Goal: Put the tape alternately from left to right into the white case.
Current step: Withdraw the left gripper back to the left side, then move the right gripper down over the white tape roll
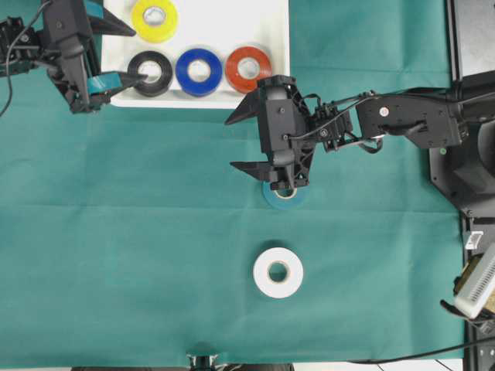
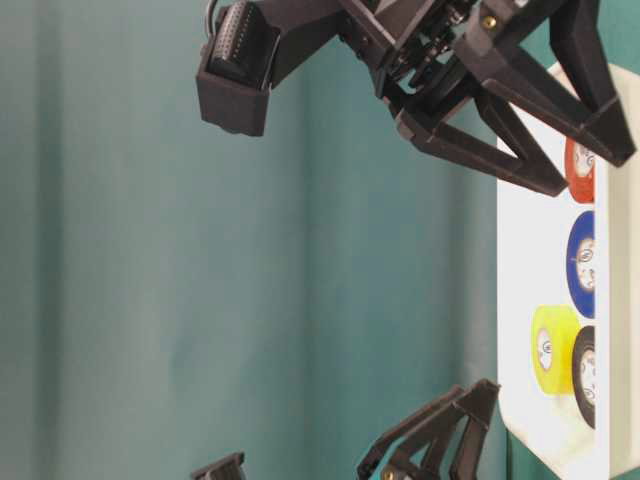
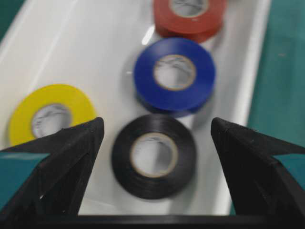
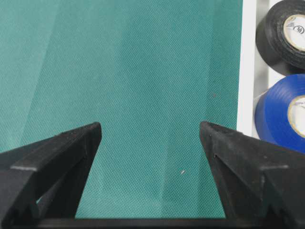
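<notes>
The white case (image 1: 232,19) lies at the top of the green cloth. In it are a yellow tape roll (image 1: 154,19), a black roll (image 1: 150,73), a blue roll (image 1: 199,71) and a red roll (image 1: 248,68). My left gripper (image 1: 138,54) is open at the case's left end. In the left wrist view the black roll (image 3: 154,156) lies flat between its fingers (image 3: 71,148), with a gap on each side. My right gripper (image 1: 230,144) is open and empty over bare cloth below the case. A light blue roll (image 1: 284,195) shows partly under the right wrist. A white roll (image 1: 278,272) lies nearer the front.
In the right wrist view the case's rim (image 4: 245,71) runs down the right side, with the black roll (image 4: 281,36) and blue roll (image 4: 283,112) behind it. Dark equipment (image 1: 472,46) stands along the table's right edge.
</notes>
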`<state>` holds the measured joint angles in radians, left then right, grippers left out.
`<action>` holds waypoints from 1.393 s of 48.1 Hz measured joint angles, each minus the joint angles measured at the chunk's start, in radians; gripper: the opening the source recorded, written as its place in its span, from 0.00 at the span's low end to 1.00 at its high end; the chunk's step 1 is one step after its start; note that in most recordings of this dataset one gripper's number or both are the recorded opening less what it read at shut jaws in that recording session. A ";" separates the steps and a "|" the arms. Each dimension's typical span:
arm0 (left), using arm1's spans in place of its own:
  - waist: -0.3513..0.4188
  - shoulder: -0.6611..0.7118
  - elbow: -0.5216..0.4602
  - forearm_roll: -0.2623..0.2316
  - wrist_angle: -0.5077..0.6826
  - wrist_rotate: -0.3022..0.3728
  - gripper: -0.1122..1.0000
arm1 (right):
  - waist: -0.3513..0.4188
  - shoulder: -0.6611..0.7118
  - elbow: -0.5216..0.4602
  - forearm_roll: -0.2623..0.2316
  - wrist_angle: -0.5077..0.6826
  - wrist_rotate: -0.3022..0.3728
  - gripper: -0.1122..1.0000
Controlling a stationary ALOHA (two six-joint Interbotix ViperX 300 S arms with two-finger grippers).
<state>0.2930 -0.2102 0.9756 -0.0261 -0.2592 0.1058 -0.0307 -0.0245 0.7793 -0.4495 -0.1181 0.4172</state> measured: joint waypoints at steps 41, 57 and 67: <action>-0.224 -0.057 0.049 0.000 0.000 -0.002 0.95 | -0.003 0.002 0.000 0.000 0.000 0.000 0.86; -0.224 -0.057 0.054 0.000 0.000 -0.006 0.95 | 0.005 0.002 0.015 -0.002 0.000 0.000 0.86; -0.224 -0.057 0.055 0.000 0.000 -0.005 0.95 | 0.049 0.000 0.026 0.000 -0.002 0.002 0.86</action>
<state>0.0690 -0.2669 1.0308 -0.0261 -0.2592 0.1012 0.0184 -0.0245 0.8053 -0.4495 -0.1197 0.4188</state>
